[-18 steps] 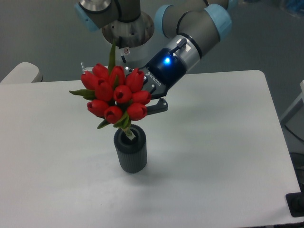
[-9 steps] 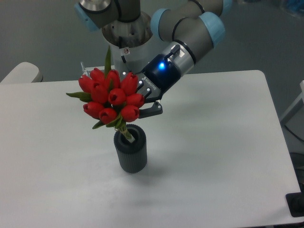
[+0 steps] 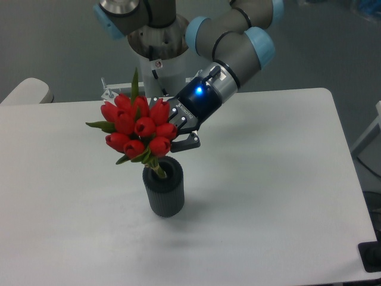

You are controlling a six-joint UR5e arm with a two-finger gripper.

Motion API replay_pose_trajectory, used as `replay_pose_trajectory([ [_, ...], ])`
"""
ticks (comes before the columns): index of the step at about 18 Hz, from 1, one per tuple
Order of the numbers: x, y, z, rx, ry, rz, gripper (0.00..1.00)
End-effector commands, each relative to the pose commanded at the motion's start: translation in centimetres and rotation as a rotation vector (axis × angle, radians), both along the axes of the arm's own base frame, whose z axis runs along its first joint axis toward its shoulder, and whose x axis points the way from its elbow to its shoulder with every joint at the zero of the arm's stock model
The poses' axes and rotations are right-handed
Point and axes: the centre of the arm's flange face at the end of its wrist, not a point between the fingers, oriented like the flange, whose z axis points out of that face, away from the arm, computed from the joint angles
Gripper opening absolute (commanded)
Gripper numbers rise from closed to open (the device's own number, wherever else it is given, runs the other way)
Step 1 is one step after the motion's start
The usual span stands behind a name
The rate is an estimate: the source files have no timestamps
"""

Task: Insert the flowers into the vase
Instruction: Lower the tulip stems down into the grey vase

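Nine or so red tulip heads make up the flowers [image 3: 138, 127], a tight bunch with green leaves poking out at the top and left side. The bunch hangs tilted above the vase [image 3: 164, 190], its stem end already inside the round mouth, while the heads sit well clear of the rim and spread wider than the vase itself.

I judge the bunch to be light and soft: the heads would crush or bend if squeezed, so the stems and the base of the bunch are the right place to take hold, and that seems to be where my grip lies. My gripper [image 3: 178, 128] comes in from the right, behind the heads; the jaws are closed on the bunch, though the blooms hide the exact contact.

The vase looks small, ribbed and dark grey, standing upright on the white tabletop [image 3: 268, 179]. It is probably light enough to tip if the stems drag sideways against its wall, so the descent should be straight and the bunch brought more upright.
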Motion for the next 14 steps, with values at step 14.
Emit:
replay_pose_trajectory([
  [14, -0.1, -0.6, -4.0, 0.008, 0.032, -0.015, 0.26],
])
